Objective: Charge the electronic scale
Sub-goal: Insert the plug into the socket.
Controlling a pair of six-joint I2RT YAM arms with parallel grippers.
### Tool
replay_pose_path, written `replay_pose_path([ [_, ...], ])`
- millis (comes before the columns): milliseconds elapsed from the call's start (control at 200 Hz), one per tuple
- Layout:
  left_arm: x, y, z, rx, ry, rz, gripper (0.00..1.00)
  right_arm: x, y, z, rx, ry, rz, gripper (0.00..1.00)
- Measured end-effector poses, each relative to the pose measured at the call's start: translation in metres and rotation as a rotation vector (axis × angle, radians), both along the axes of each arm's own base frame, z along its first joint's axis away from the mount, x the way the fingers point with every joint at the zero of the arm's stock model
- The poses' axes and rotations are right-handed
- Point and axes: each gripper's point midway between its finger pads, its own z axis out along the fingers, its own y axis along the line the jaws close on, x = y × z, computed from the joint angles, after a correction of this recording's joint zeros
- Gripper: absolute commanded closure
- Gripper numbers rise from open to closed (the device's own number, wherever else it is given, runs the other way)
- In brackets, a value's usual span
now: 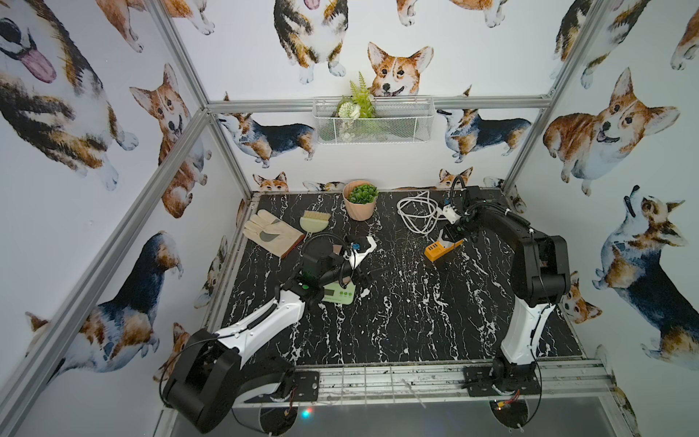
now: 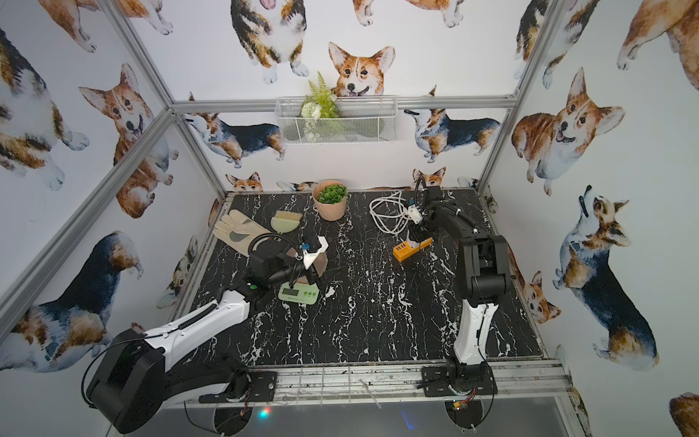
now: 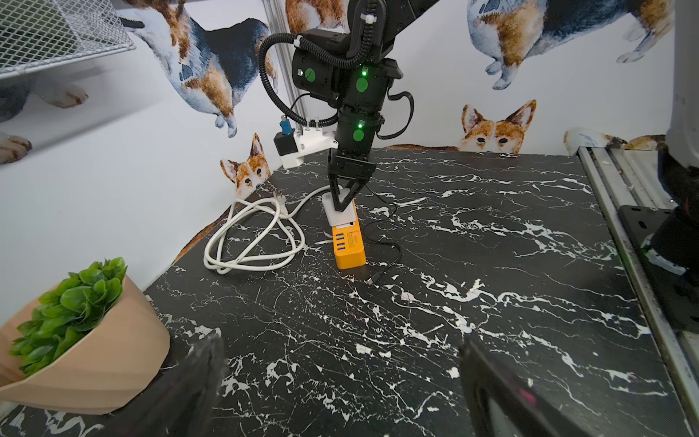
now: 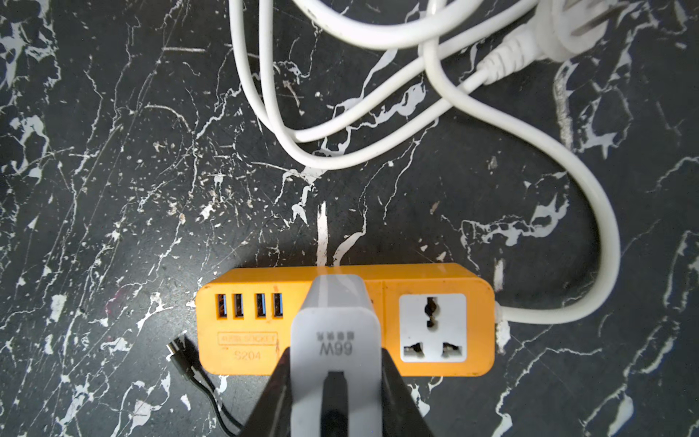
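The electronic scale (image 1: 339, 297) (image 2: 299, 294) is pale green with a grey display and sits at the table's left, half covered by my left arm. My left gripper (image 1: 367, 278) (image 3: 340, 397) hovers just over its right side, open and empty. At the back right lies an orange power strip (image 1: 434, 252) (image 3: 350, 251) (image 4: 249, 329). My right gripper (image 1: 452, 242) (image 3: 342, 200) (image 4: 336, 353) is shut on a white charger adapter (image 4: 336, 314) standing on the strip. A thin black cable ends in a loose plug (image 4: 177, 347) (image 3: 372, 280) on the table beside the strip.
The strip's white cord (image 1: 416, 215) (image 3: 249, 234) lies coiled behind it. A potted plant (image 1: 359, 200) stands at the back middle. A glove (image 1: 272, 234) and a small brush (image 1: 314, 223) lie at the back left. A wire basket (image 1: 372, 119) hangs on the back wall.
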Motion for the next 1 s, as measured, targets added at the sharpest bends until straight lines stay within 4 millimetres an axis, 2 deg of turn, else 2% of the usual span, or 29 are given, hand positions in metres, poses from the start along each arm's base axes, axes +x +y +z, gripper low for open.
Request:
replay_pose_path([
  [846, -0.0009, -0.0007, -0.0006, -0.004, 0.01, -0.006, 0.0, -0.003, 0.0024, -0.0079, -0.012, -0.043, 0.008, 0.86],
  [1001, -0.0013, -0.0005, 0.0009, -0.006, 0.006, -0.006, 0.0, -0.0003, 0.0076, -0.0077, -0.003, -0.064, -0.002, 0.86],
])
